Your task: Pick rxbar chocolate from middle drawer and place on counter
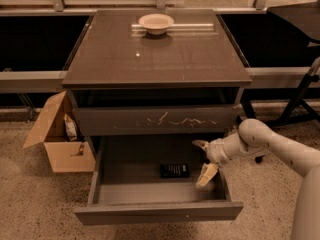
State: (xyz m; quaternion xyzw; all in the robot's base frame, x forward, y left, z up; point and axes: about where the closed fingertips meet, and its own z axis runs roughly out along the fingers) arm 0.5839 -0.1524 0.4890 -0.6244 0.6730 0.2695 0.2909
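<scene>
Inside the open middle drawer (pixel 131 190), the rxbar chocolate (pixel 174 170) lies flat near the floor's centre. Your tool (pixel 204 160) hangs near it at its 3 o'clock, spread wide and holding nothing, probably lined up to straddle it before the lift to the counter (pixel 160 59).

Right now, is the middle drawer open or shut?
Open: middle drawer shows its floor, rxbar chocolate inside; gripper open over its right side.
</scene>
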